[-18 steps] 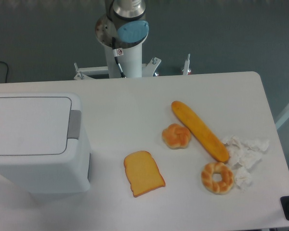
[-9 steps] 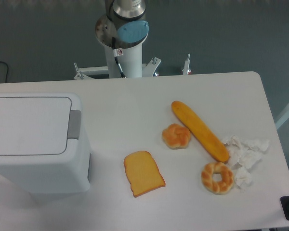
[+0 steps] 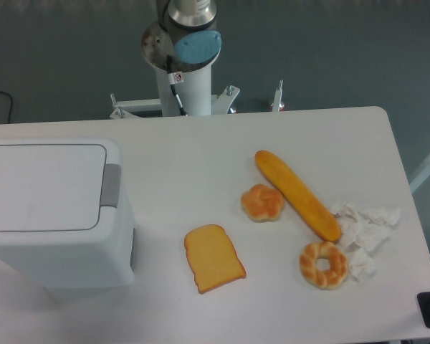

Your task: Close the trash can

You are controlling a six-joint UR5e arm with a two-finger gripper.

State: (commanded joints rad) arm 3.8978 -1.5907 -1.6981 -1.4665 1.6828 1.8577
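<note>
Starting from the tool: only the arm's pale base column with its blue cap (image 3: 198,46) shows, at the far edge of the white table (image 3: 201,172); the gripper is out of frame, so whether its jaws stand wide or narrow cannot be told. Outward from there, the large boxy white plastic trash can (image 3: 57,215) sits at the table's left end, well apart from the bread. Its flat rectangular lid (image 3: 43,188) lies level and appears flush with the rim, so the task looks done or nearly so, though from this overhead angle a slight gap would be hard to catch. Long axis of the lid runs left to right; the grey latch tab (image 3: 111,185) marks the opening edge, facing right toward the table's middle, which probably puts the hinge on the left. Judged handling: hard, smooth, stiff plastic, light for its bulk and likely to slide if shoved sideways; best pressed straight down on the lid near the tab, no grasp needed. To the right: an orange toast slice (image 3: 213,258), round bun (image 3: 262,203), long baguette (image 3: 297,194), ring-shaped bagel (image 3: 323,264), crumpled white paper (image 3: 364,229).
</note>
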